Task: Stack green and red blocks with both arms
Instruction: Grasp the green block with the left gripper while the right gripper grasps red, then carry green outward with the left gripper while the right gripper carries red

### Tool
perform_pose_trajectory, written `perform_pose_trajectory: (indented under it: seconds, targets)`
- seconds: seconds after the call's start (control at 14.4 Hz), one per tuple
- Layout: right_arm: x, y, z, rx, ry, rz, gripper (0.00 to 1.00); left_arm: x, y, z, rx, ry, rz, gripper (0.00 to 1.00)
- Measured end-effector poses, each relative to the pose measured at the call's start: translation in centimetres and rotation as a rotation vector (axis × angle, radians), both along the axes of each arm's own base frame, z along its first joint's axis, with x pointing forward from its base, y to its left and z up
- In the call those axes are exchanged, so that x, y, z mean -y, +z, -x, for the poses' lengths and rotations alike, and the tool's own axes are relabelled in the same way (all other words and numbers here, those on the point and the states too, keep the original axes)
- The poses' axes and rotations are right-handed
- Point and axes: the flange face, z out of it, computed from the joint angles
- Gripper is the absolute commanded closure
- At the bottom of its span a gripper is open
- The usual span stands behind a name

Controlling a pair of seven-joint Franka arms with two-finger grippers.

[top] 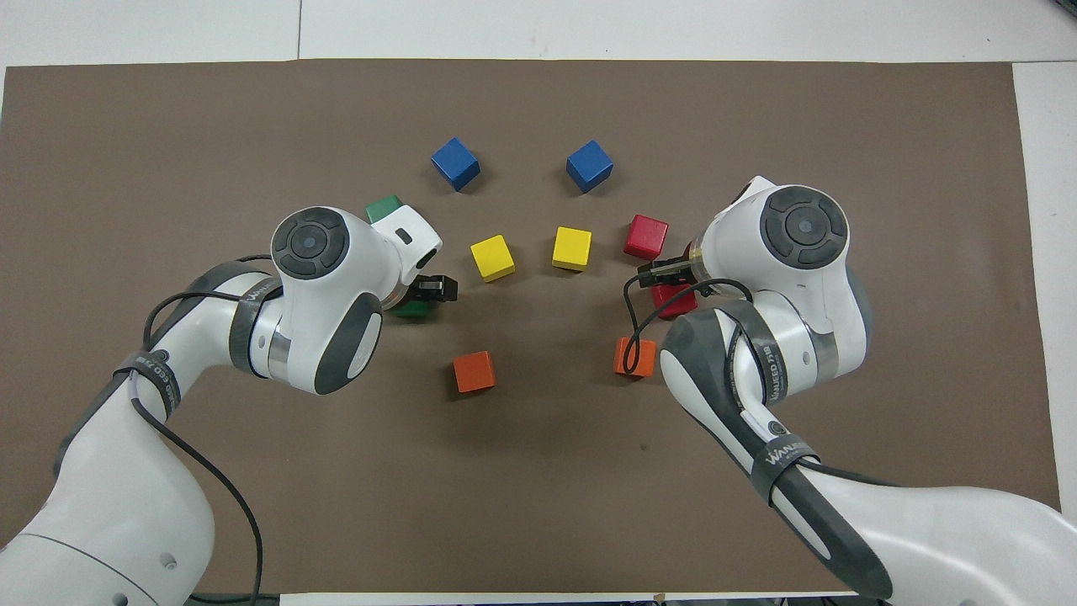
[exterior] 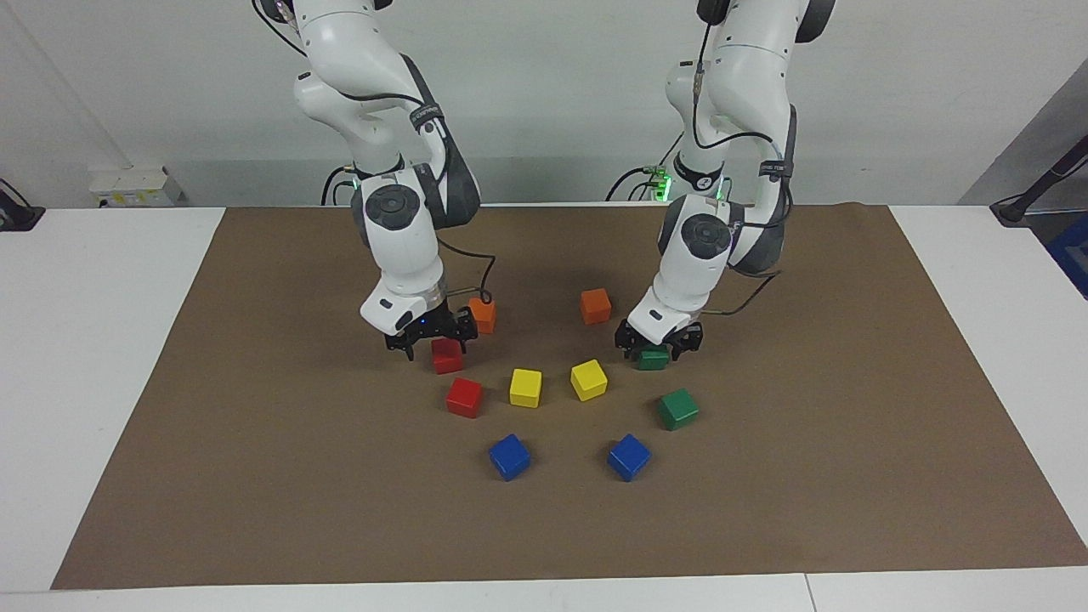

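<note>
My right gripper is low over a red block, right at its top; that block shows partly under the wrist in the overhead view. A second red block lies just farther from the robots. My left gripper is down at a green block, which it half covers; the block peeks out in the overhead view. A second green block lies farther from the robots, on the mat.
Two orange cubes lie nearest the robots, one close beside the right gripper. Two yellow cubes sit between the grippers. Two blue cubes lie farthest out. All rest on a brown mat.
</note>
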Motion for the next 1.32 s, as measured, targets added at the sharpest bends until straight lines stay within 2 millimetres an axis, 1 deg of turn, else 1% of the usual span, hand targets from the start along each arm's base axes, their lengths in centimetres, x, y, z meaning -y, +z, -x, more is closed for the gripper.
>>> perform_pose_trajectory:
  seconds: [0.07,0.14,0.42,0.62,0.69,0.76,0.83,0.97,1.04,1.18,1.32]
  targets:
    - [0.0,-0.1,0.1,-0.002,0.000,0.001,0.00,0.0,-0.1,0.0,0.001,-0.004,-0.003,0.84]
    - [0.0,-0.2,0.1,-0.004,0.000,0.001,0.00,0.0,-0.2,0.0,0.003,-0.012,-0.010,1.00]
    - [0.1,-0.4,0.3,-0.009,0.000,0.003,0.00,-0.1,-0.2,0.0,0.014,-0.037,-0.035,1.00]
    - [0.1,-1.1,0.5,0.003,0.001,-0.001,0.00,-0.4,-0.1,-0.2,0.011,-0.031,-0.039,1.00]
    - [0.2,-1.5,0.7,0.002,0.001,-0.001,0.00,-0.7,0.3,-0.4,0.010,-0.025,-0.042,1.00]
    - [0.2,-1.7,0.8,0.000,0.001,0.000,0.00,-1.4,1.1,-0.8,0.011,-0.012,-0.044,1.00]
    - [0.3,-1.8,0.9,-0.001,0.001,0.000,0.00,-2.5,2.6,-1.3,0.011,0.008,-0.047,1.00]
    - [0.2,-1.9,1.0,-0.002,0.002,0.000,0.00,-5.7,6.6,-2.1,0.009,0.065,-0.052,1.00]
    - [0.1,-1.9,1.0,-0.002,0.004,0.000,0.00,-7.4,8.9,-2.3,0.009,0.098,-0.048,1.00]
    - [-0.1,-2.0,1.2,-0.004,0.007,0.001,0.00,-10.7,13.3,-2.4,0.012,0.148,-0.043,1.00]
    - [0.0,-2.1,1.2,-0.007,0.007,0.002,0.00,-14.4,16.6,-2.4,0.010,0.171,-0.040,1.00]
